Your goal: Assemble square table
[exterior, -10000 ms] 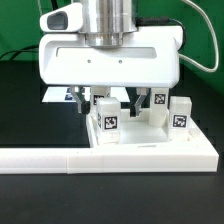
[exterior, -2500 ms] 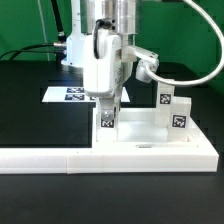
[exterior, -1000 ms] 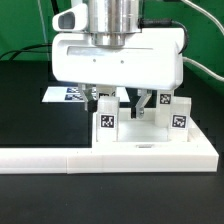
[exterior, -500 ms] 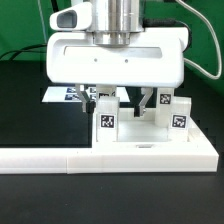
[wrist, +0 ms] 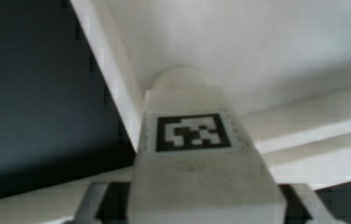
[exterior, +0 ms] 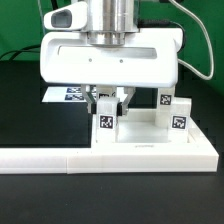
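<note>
Exterior view: gripper [exterior: 107, 100] seemingly pinches leg [exterior: 105, 124], barrier [exterior: 60, 157] ahead

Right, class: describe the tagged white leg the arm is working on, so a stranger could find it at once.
Start at the long white L-shaped barrier across the table, then find the white plastic square tabletop resting against it. The tagged white block leg stands at its corner on the exterior view's left, alone between the fingers; the other legs stand free.

Light fell evenly and brightly from above; the white tabletop [exterior: 150, 140] and barrier [exterior: 60, 157] glared against the black table [exterior: 20, 100]. Shadows stayed soft. The wrist view was blurred, its tagged leg [wrist: 193, 140] out of focus.
</note>
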Controlling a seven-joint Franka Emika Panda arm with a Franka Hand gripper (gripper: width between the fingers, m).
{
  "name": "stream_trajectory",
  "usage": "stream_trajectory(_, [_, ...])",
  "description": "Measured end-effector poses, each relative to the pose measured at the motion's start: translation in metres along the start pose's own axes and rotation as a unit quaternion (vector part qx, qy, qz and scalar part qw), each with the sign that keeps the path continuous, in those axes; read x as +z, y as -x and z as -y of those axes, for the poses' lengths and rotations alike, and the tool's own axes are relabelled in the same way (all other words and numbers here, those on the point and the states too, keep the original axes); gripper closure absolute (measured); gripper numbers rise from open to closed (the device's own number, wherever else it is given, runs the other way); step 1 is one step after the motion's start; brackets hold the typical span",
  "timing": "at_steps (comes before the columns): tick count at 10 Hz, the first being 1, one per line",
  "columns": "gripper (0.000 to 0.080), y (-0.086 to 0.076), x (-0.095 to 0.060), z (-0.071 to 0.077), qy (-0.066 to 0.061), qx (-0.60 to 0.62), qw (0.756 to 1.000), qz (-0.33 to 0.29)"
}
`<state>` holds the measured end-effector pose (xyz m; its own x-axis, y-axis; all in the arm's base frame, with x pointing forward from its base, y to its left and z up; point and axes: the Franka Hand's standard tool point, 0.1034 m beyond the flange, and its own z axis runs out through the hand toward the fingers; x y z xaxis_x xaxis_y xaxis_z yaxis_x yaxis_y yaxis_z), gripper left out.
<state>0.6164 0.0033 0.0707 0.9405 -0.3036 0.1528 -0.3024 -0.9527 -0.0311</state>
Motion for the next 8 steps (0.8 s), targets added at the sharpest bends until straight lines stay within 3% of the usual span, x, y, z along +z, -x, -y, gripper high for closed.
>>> stream_trajectory(4, [0.0505, -0.0011, -0.0001, -0.0030, 0.004, 0.024, 1.000, -0.001])
stream_trajectory(8, [0.0501, -0.0001, 0.0003, -0.0083, 0.010, 0.134, 0.991, -0.002])
